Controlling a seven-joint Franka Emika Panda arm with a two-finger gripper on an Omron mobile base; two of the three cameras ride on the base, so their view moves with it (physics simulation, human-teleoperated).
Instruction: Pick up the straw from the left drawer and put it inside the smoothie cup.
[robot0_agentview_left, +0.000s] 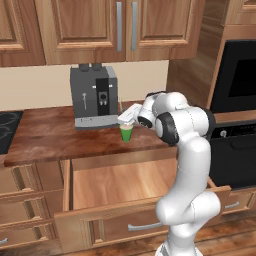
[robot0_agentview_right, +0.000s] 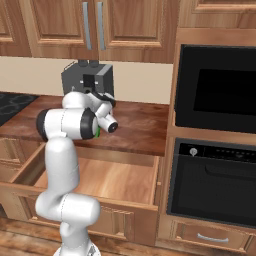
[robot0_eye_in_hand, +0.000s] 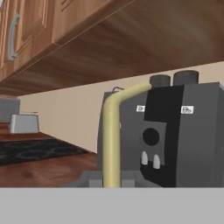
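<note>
Straw (robot0_eye_in_hand: 111, 144) upright in front of my hand camera, over the smoothie cup on the counter.

From largest to smallest: the wooden counter (robot0_agentview_left: 50, 135) runs under the upper cabinets (robot0_agentview_left: 95, 27), with the black oven (robot0_agentview_right: 220, 145) set in the wall to my right. Below the counter edge the left drawer (robot0_agentview_left: 120, 187) stands pulled wide open, its silver handle facing out. The grey coffee machine (robot0_agentview_left: 94, 97) sits at the back of the counter. Just in front of it, near the counter edge, is the smoothie cup (robot0_agentview_left: 126, 132), and my gripper (robot0_agentview_left: 129, 115) hangs right above it. The straw's bent end points toward the machine. Whether my jaws are gripping it, I cannot tell.
</note>
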